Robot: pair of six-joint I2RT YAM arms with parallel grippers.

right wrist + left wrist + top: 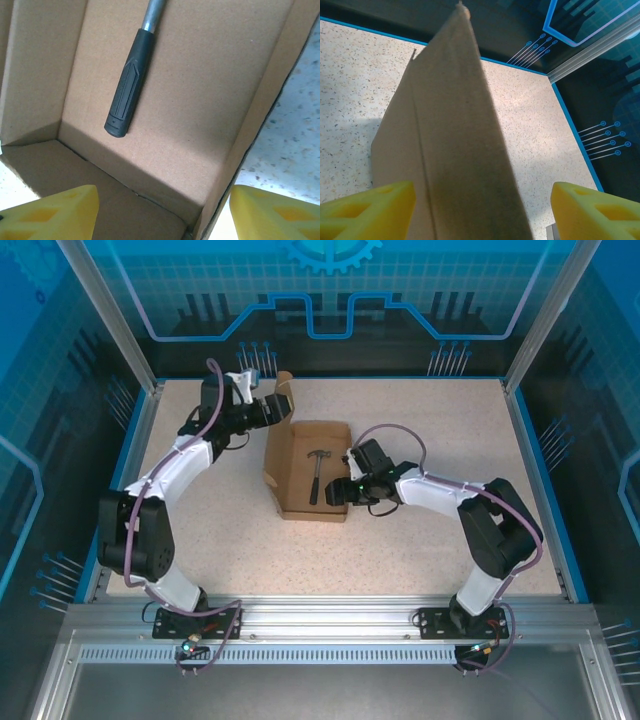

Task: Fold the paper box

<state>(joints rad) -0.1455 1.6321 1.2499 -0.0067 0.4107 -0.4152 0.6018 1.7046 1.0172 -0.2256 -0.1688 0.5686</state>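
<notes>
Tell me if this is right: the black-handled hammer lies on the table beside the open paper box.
Wrong in one respect: the hammer lies inside the paper box, on its floor, not on the table beside it. The box is open. The right wrist view shows the handle on the cardboard between the walls.

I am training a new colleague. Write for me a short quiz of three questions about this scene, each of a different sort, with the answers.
1. True or false: the hammer lies inside the open paper box.
2. What stands between the fingers of the left end effector? A) a raised cardboard flap B) the hammer's handle C) nothing
3. Fill in: the right end effector straddles the box's side wall with its jaws ____.
Key: 1 true; 2 A; 3 open.
</notes>
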